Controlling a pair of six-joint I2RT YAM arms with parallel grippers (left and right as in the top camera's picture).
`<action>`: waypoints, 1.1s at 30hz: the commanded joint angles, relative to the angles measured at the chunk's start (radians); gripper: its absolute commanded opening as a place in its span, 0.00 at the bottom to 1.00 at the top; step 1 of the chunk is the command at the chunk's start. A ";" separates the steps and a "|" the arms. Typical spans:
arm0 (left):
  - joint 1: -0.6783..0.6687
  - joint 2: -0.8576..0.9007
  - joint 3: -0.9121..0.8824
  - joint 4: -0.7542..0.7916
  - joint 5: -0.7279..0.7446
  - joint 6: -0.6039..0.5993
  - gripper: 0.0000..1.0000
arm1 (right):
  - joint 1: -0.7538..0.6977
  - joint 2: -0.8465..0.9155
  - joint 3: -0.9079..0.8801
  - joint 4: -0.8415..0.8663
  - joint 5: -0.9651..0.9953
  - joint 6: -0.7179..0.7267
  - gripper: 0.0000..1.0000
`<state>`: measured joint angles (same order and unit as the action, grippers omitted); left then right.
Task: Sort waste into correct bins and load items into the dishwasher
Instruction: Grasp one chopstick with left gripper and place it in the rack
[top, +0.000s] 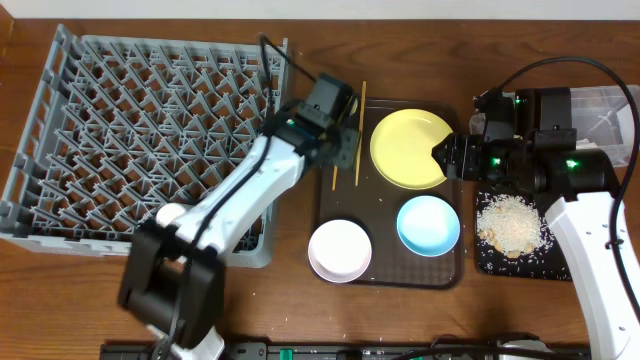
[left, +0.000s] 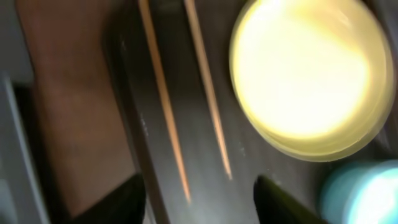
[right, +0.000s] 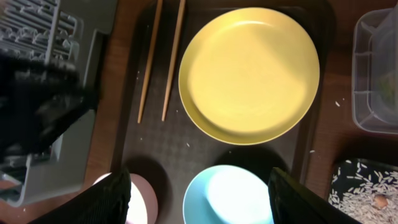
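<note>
Two wooden chopsticks (top: 360, 130) (left: 165, 99) lie along the left side of the brown serving tray (top: 385, 275). A yellow plate (top: 412, 148), a light blue bowl (top: 428, 224) and a white bowl (top: 340, 250) sit on the same tray. My left gripper (left: 199, 202) hovers over the chopsticks. It is open, with its dark fingers (left: 124, 199) either side of them and nothing gripped. My right gripper (right: 199, 199) is open near the plate's right edge (top: 445, 155). Rice scraps (top: 510, 222) lie in the black tray.
The grey dish rack (top: 140, 130) fills the left of the table, its corner next to the left arm. The clear tub (top: 605, 120) stands at the far right, behind the black tray (top: 490, 262). A few rice grains dot the wood.
</note>
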<state>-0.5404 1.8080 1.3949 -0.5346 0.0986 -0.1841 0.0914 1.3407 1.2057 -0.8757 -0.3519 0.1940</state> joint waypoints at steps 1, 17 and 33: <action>0.002 0.071 0.012 0.081 -0.140 0.007 0.55 | 0.009 -0.003 0.017 -0.005 -0.012 0.011 0.68; 0.007 0.306 0.012 0.284 -0.152 0.006 0.54 | 0.021 0.008 0.016 -0.008 -0.012 0.016 0.68; 0.007 0.303 0.012 0.274 -0.151 -0.055 0.09 | 0.021 0.008 0.015 -0.010 -0.012 0.019 0.65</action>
<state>-0.5385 2.1326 1.4036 -0.2352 -0.0517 -0.1978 0.1024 1.3415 1.2057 -0.8829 -0.3523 0.2016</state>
